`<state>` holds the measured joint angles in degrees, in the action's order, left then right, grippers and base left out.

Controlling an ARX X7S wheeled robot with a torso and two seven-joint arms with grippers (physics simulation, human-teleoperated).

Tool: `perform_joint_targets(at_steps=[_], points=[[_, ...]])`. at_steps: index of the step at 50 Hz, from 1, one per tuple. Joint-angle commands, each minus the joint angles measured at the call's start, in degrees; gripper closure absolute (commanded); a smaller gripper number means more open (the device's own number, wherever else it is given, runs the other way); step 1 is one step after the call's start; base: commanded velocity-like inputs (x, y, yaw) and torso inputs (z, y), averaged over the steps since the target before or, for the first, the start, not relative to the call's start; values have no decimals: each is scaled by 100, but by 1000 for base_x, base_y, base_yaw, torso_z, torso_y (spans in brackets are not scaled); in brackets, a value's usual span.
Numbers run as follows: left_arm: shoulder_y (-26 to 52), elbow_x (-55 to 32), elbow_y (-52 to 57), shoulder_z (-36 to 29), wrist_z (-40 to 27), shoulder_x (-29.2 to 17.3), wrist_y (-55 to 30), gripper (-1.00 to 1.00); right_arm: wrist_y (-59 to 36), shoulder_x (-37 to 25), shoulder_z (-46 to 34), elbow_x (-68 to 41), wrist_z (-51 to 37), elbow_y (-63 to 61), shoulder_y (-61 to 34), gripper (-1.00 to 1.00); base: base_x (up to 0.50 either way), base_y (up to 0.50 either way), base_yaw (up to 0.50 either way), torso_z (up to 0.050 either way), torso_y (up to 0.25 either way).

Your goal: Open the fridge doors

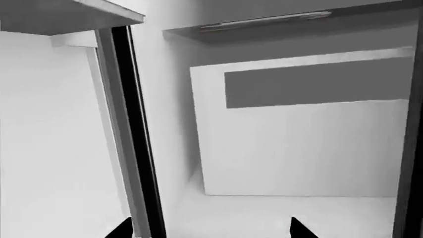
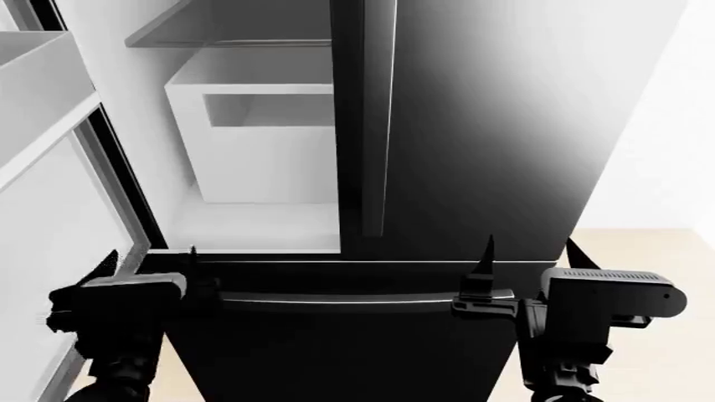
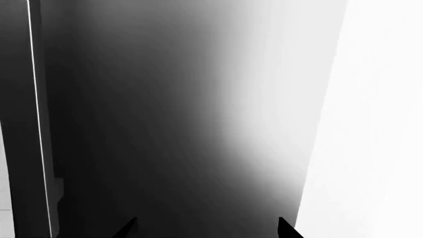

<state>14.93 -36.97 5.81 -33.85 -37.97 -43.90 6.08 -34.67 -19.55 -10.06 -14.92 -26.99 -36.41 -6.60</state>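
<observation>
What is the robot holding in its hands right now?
Nothing. The left gripper and the right gripper are both open and empty, in front of the fridge.

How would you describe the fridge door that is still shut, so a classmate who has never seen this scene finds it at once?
Start at the tall fridge filling the head view. Its left half stands open, showing a white interior with a white bin inside. The shut door is the glossy black panel on the right half, with a long vertical bar handle along its inner edge, unlike the wide drawer below, whose handle runs horizontally.
</observation>
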Motion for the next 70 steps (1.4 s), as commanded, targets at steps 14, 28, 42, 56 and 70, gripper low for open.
perform_joint_targets(at_steps=[14,28,42,56,70], points=[[-448,278,1612,-419,718,-91,11,-100,3,79,-154,143,246,-161,-217,-100,0,0,0,0,0],[-167,-44,1445,129,16,8,-163,-100,-797,102,-634,185,244,-594,-887,-100,0,0,0,0,0],[-3,-292,1658,294,-182,-127,-390,-100,-1614,256,-806,71,188,-924,-1698,-100,0,0,0,0,0],[-76,-335,1562,337,-269,-99,-396,-100,-1849,581,-841,-211,426,-376,-2600,-100,0,0,0,0,0],[-87,-409,1543,365,-247,-61,-364,-100,-1623,958,-1134,-306,814,839,-3625,-100,0,0,0,0,0]])
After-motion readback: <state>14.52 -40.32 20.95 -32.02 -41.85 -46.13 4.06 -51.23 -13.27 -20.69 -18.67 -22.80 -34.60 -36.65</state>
